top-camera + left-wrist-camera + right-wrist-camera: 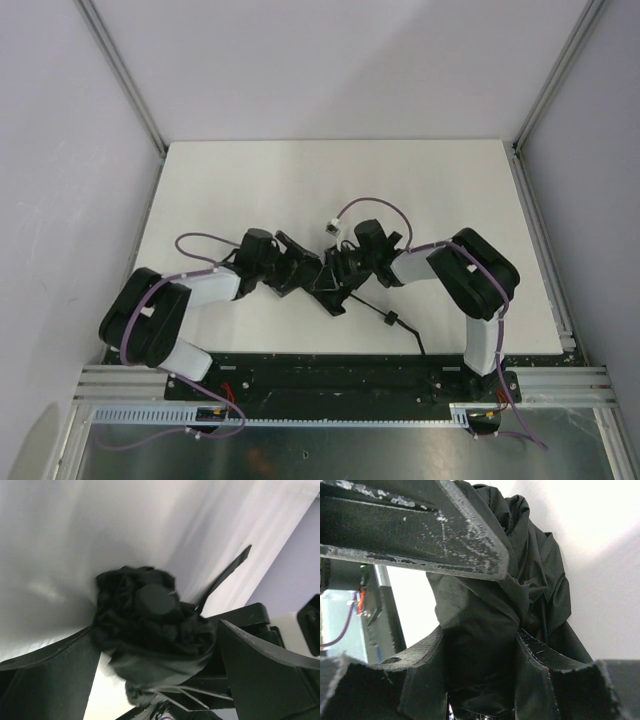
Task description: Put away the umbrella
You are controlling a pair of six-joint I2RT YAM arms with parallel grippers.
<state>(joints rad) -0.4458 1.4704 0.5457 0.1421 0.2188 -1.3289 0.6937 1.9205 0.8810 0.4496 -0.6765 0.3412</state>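
- Here, two robot arms meet over the middle of a white table [300,180], seen from above.
- The umbrella [326,282] is a crumpled black bundle held by the right gripper, with the left gripper [298,270] open around it, at the centre of the table towards the near edge.
- The left fingers [45,680] stand wide apart. The bundle fills the gap and its fabric touches both, but this is not yet a grip on the umbrella.
- The right fingers [445,535] are part-closed, with a thick fold of canopy pinched between them.
- The step in hand looks like gathering the loose canopy so it can be wrapped tight. The fabric is bunched and not yet rolled or fastened.
- The next move likely calls for one gripper to hold firm while the other twists or smooths the folds flat, without tearing the thin cloth.
- Only the top view shows a thin black tail [392,320] trailing from the bundle across the table towards the right arm's base. It may be the strap or the shaft; the view is too small to tell.
- Only the left wrist view shows a round cap [155,600] at the heart of the bundle.
- Only the right wrist view shows the deep creases where the fabric is clamped.
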